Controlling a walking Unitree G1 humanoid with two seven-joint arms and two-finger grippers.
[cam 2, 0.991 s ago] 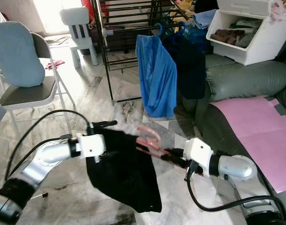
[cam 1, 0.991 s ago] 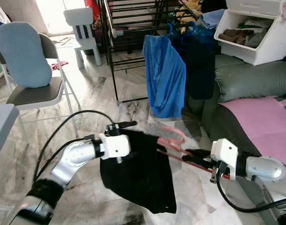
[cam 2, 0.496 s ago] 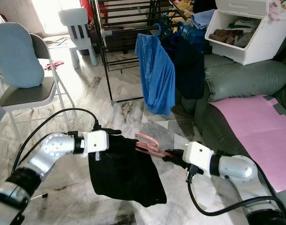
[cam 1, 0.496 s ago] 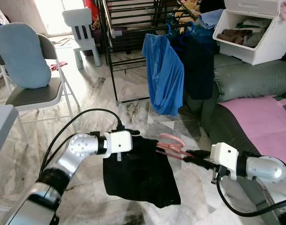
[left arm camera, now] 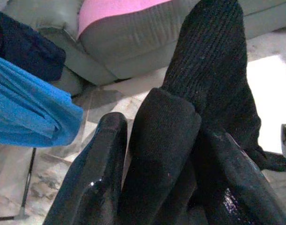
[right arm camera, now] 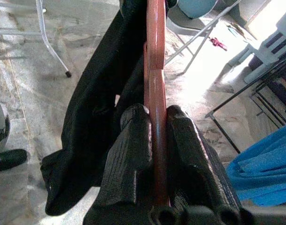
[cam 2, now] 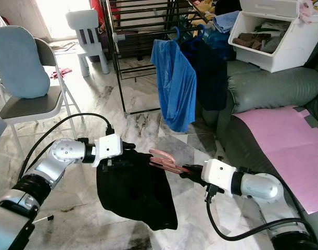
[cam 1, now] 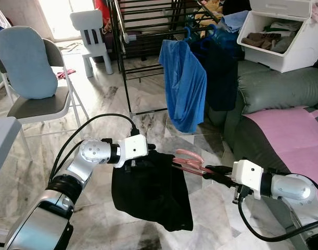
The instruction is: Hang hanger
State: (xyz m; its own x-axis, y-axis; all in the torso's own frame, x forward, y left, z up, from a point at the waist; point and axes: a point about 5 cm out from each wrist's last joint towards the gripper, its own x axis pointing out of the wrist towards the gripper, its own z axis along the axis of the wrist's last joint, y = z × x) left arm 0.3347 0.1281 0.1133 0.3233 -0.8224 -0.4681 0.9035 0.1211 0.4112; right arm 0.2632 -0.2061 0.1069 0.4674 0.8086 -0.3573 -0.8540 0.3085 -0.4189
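Pink hanger (cam 1: 189,159) sits mid-scene, low over the marble floor (cam 1: 143,112), held out level between both arms. Right gripper (right arm camera: 154,133) is clamped narrow on the hanger's flat bar, fingers pressing either side. Black garment (cam 1: 151,190) is draped on the hanger's left end and hangs down. Left gripper (left arm camera: 154,154) is open around a fold of that cloth near its top edge, likely to keep it from sliding off and to steady the load. Drying rack (cam 1: 148,31) stands far centre with a blue shirt (cam 1: 183,86) already hung there; grey sofa (cam 1: 276,86) far right, folding chair (cam 1: 34,73) far left. Judgement: the hanger is well short of the rack, so carrying and hooking remain.
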